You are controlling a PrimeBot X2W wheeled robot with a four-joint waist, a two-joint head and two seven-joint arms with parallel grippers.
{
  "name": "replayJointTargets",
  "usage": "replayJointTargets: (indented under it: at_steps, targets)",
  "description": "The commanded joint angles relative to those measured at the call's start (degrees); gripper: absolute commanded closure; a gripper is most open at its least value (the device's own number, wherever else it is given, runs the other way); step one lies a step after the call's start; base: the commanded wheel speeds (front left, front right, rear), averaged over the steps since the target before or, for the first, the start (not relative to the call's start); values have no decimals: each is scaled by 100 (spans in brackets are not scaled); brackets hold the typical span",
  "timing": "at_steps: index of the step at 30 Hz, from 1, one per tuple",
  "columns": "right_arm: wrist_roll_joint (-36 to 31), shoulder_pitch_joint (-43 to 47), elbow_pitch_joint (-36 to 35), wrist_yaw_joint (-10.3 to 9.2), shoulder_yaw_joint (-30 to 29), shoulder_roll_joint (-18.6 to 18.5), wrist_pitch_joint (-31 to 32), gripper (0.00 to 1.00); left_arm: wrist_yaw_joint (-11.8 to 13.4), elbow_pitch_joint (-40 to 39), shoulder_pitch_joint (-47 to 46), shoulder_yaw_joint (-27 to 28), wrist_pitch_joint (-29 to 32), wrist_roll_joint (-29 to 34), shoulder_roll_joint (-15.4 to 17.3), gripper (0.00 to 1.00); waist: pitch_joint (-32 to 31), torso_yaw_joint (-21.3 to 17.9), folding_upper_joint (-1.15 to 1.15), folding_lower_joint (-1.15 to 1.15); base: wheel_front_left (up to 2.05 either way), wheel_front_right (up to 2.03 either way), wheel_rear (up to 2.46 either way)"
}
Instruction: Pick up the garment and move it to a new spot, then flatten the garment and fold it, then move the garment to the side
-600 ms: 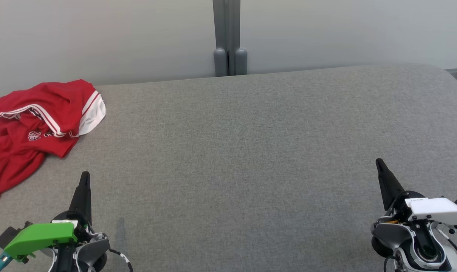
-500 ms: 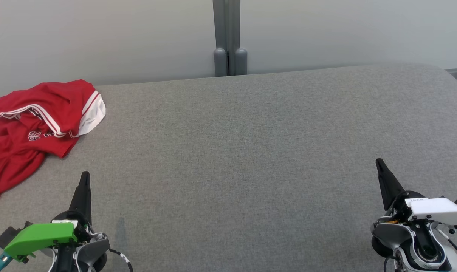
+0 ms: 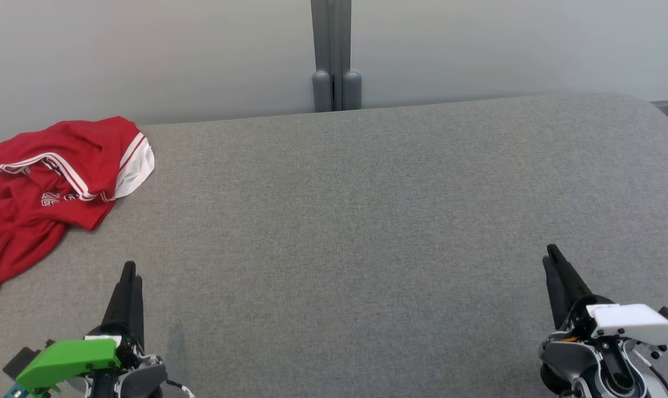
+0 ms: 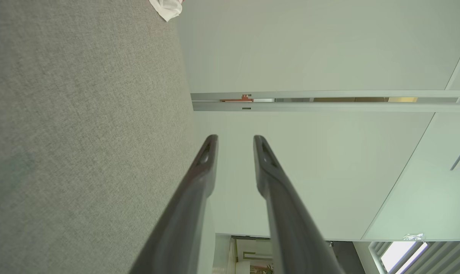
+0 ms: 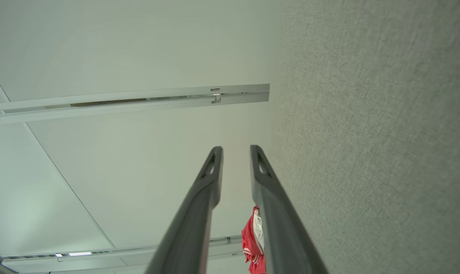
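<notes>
Plainly, we are at the very start. The crumpled red jersey-like garment with white trim (image 3: pixel 52 182) lies in a heap at the far left of the grey fabric-covered counter (image 3: pixel 367 221), neither lifted nor spread. By our judgement, picking up, relocating, flattening, folding and setting aside all remain. Our left claw (image 3: pixel 128 271) hovers at the near left, its jaws a narrow gap apart, holding and touching nothing. Our right claw (image 3: pixel 551 251) hovers at the near right, likewise narrowly parted and empty, well apart from the garment.
</notes>
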Motion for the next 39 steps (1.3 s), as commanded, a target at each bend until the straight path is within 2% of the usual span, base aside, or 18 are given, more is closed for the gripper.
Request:
replayJointTargets:
  at_steps: [1,10,19,26,39]
  targets:
    - [-1,47,39,0,7,9,-6,0,0,45,41,-7,-3,1,-12,0,0,0,0,0,0,0,0]
    - [-177,131,-60,1,131,0,-265,0,-9,-2,77,-261,-262,138,-4,0,-19,3,0,0,0,0,0]
    - [-683,180,-192,2,136,-8,-502,0,76,-172,56,-436,-499,562,3,0,-33,9,0,0,0,0,0]
    - [-1270,182,-365,3,151,-14,-674,0,236,-401,26,-596,-669,1121,9,0,-39,11,0,0,0,0,0]
    - [-2712,233,-757,4,286,-23,-954,0,607,-675,4,-976,-952,2641,19,0,-38,22,0,0,0,0,0]
